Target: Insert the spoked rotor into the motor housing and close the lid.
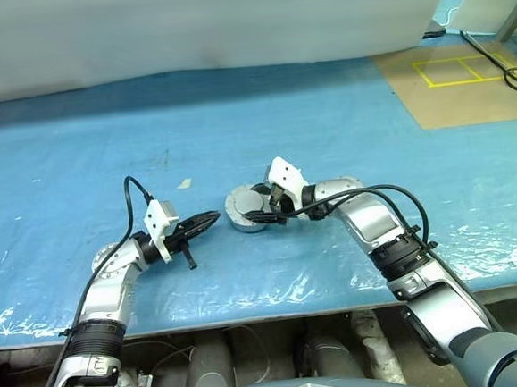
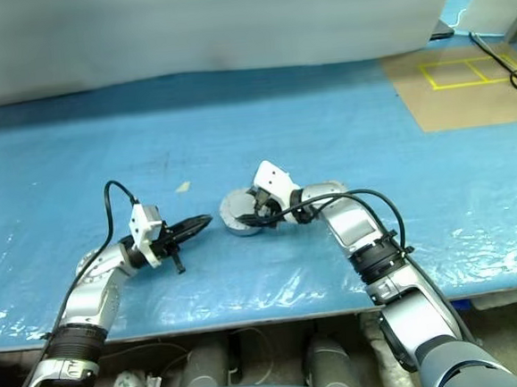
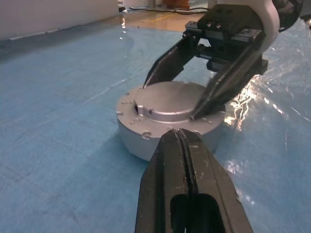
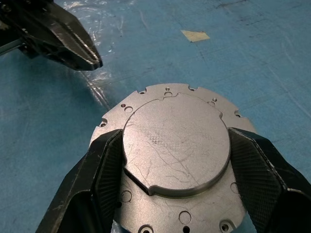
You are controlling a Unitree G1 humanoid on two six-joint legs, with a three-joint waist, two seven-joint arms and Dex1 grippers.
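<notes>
The short round grey metal motor housing (image 1: 245,211) is held by the right gripper just above the blue plastic-sheeted table (image 1: 76,154), just left of centre in the left eye view. The lid (image 4: 176,150), a round grey metal disc, sits on top of the housing with its plain grey face up; that face shows fine scratches, and the flange around it carries small holes. Whether the lid is fully seated cannot be told. The housing's interior is covered.

The right gripper (image 4: 176,167) reaches in from the right of the frame and stands spread wide. Its two black fingers (image 4: 104,167) grip the raised centre of the lid on opposite sides, at its edge.

The left gripper (image 1: 209,220) sits just left of the housing in the left eye view, pointing toward it, tips near the housing wall but apart from it. Its black fingers (image 3: 165,179) are pressed together with nothing between them.

A small pale scrap of tape (image 1: 184,184) lies on the sheet, above and left of the housing, well apart from both grippers. A brown board with yellow marked lines (image 1: 453,75) occupies the upper right of the frame.
</notes>
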